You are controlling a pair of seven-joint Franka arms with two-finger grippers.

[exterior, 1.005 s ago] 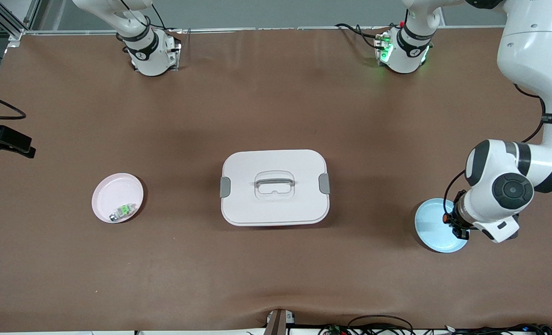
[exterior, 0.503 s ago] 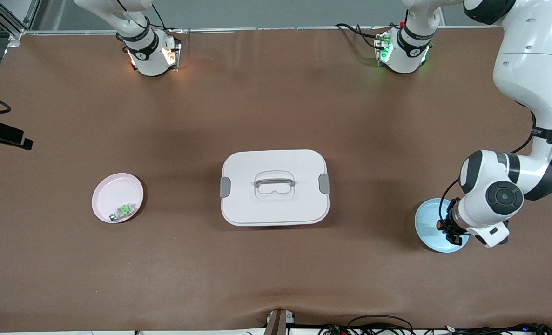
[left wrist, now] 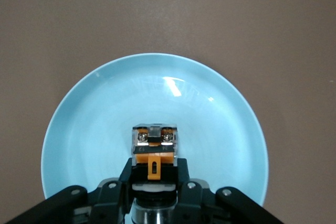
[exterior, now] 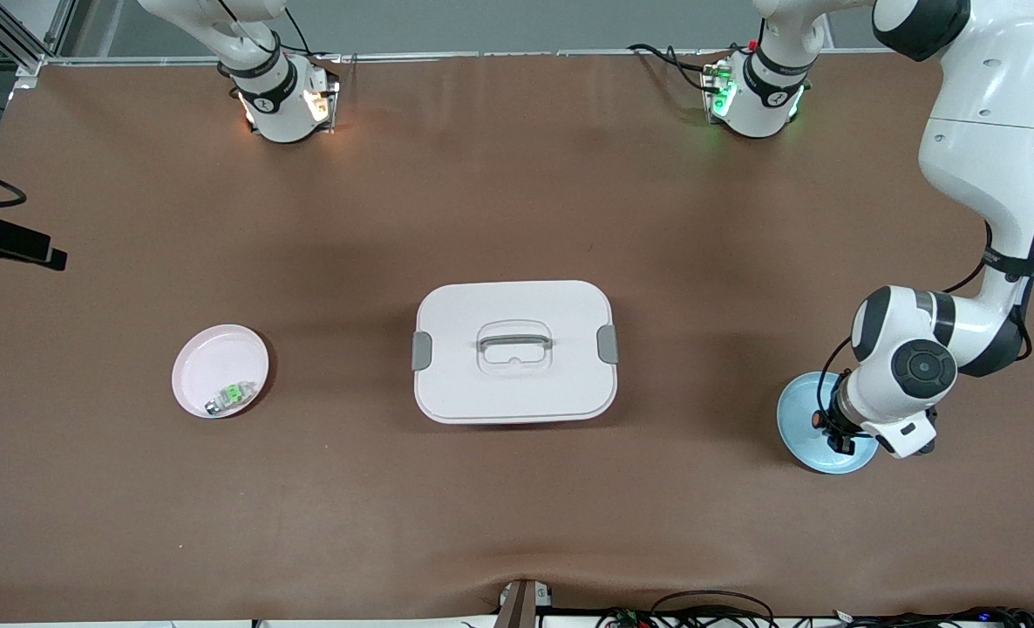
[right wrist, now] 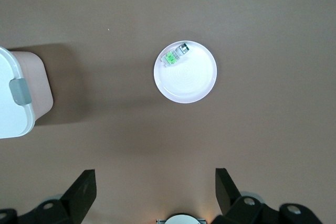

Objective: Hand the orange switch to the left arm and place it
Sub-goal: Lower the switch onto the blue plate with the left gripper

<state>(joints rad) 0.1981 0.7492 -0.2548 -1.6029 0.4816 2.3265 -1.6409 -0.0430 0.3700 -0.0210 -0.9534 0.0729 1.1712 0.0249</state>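
Note:
The orange switch (left wrist: 154, 150), black and blocky with orange parts, sits between the fingers of my left gripper (left wrist: 154, 170). The left gripper (exterior: 835, 432) is shut on it, low over the light blue plate (exterior: 798, 419) at the left arm's end of the table; the plate fills the left wrist view (left wrist: 89, 129). In the front view the switch shows only as a small orange spot (exterior: 818, 419) at the gripper. The white box (exterior: 513, 349) stands mid-table, well apart from both grippers. My right gripper (right wrist: 156, 192) is open and empty, high over the table near the pink plate (right wrist: 189, 80).
The pink plate (exterior: 212, 358) at the right arm's end holds a small green-and-silver component (exterior: 231, 395). The box's corner and grey latch (right wrist: 20, 90) show in the right wrist view. A black part (exterior: 11, 244) shows at the table's edge at the right arm's end.
My left arm's hand has come down lower over the blue plate, with the switch in it. The black part at the right arm's end has moved slightly up the view.

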